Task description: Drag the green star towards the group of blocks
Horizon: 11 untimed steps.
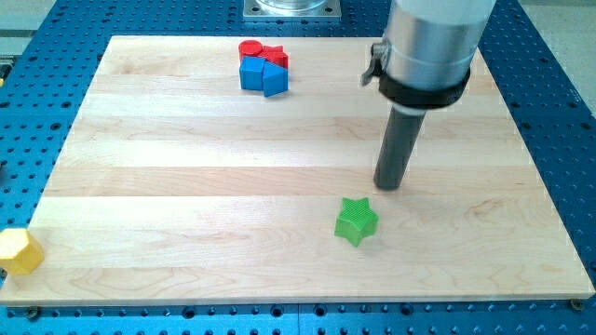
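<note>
A green star [356, 221] lies on the wooden board [186, 186], right of centre toward the view's bottom. My tip [388, 185] rests on the board just above and to the right of the star, a small gap apart from it. A group of blocks sits near the view's top, left of centre: a red cylinder [250, 49], a red block [275, 58] of unclear shape, a blue cube [251, 75] and a blue block [275, 80], all touching.
A yellow hexagonal block [19, 251] sits at the board's bottom-left edge, partly off it. The arm's grey body [428, 46] hangs over the board's upper right. A blue perforated table [559, 56] surrounds the board.
</note>
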Available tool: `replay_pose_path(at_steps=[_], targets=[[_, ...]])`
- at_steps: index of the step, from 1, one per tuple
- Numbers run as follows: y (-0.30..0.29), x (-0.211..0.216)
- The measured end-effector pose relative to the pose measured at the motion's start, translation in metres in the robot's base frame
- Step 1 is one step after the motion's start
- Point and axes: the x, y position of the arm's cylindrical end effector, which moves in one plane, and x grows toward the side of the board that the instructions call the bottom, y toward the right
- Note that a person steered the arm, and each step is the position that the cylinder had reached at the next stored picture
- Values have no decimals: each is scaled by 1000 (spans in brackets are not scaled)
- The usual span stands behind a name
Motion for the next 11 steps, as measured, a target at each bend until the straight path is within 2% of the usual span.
replay_pose_path(at_steps=[1,2,3,4,5,7,9,10,11], targets=[[-2,-37],[48,-34],[66,93],[-8,150],[-57,100],[-65,-80],[-97,-17],[-81,18],[-27,-15]])
